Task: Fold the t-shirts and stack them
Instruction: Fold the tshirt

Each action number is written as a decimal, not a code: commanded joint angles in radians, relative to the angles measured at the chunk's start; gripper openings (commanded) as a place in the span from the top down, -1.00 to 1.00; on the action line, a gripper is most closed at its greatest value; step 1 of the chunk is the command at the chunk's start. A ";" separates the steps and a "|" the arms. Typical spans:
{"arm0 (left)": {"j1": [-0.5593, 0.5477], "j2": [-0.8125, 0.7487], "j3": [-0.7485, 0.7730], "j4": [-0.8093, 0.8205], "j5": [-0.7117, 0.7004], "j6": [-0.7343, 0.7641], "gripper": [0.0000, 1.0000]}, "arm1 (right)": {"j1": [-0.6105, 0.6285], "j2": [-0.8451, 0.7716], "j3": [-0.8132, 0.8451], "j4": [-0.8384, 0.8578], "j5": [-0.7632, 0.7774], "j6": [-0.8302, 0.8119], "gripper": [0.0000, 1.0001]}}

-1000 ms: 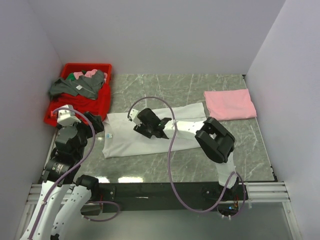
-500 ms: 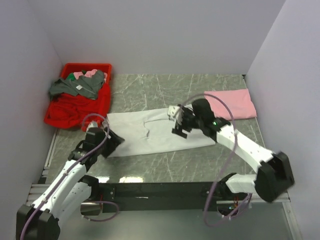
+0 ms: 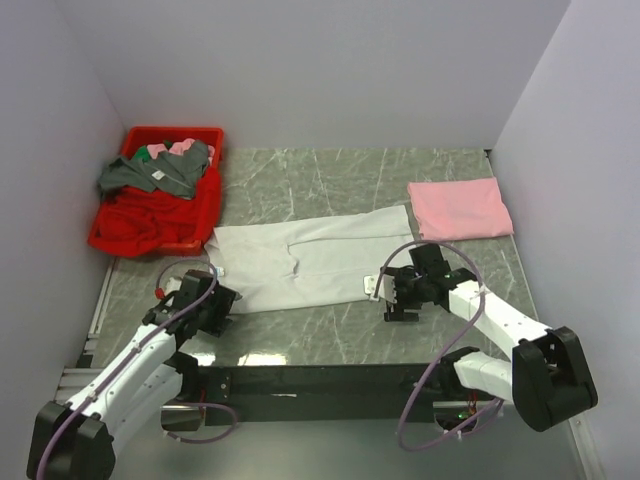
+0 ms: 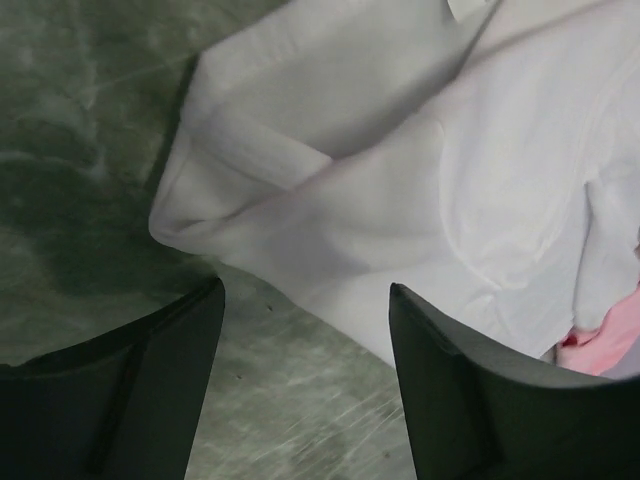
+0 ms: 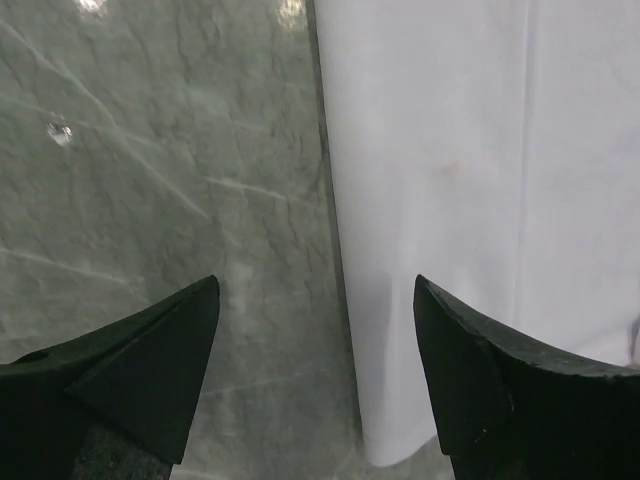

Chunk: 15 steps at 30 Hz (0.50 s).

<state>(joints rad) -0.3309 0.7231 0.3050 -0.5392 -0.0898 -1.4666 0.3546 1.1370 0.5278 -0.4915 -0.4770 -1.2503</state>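
The white t-shirt (image 3: pixel 300 258) lies folded into a long strip across the middle of the table. The pale pink t-shirt (image 3: pixel 458 208) lies folded at the back right. My left gripper (image 3: pixel 222 310) is open and empty just in front of the strip's near left corner (image 4: pixel 190 215). My right gripper (image 3: pixel 390 292) is open and empty over the strip's near right edge (image 5: pixel 400 300); one finger is over the cloth, the other over bare table.
A red bin (image 3: pixel 200 215) at the back left holds grey, red and pink clothes. Grey walls stand on three sides. The marble table (image 3: pixel 320 175) ends at a black rail at the near edge.
Both arms have drawn back toward the near edge. The right gripper has left the shirt's middle and come to its near right edge. The white shirt lies much as before.
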 commanded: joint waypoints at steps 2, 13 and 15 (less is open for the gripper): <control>-0.002 0.070 0.034 -0.070 -0.160 -0.130 -0.42 | -0.049 -0.049 -0.028 0.027 0.008 -0.077 -0.68; -0.003 0.096 0.037 -0.183 -0.263 -0.202 -0.04 | -0.175 -0.074 -0.002 -0.129 -0.083 -0.263 -0.67; -0.002 0.076 0.031 -0.174 -0.284 -0.201 0.14 | -0.232 -0.048 0.014 -0.179 -0.109 -0.389 -0.66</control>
<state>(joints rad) -0.3321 0.8207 0.3527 -0.6418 -0.2798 -1.6402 0.1776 1.0843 0.5045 -0.5610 -0.5171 -1.4612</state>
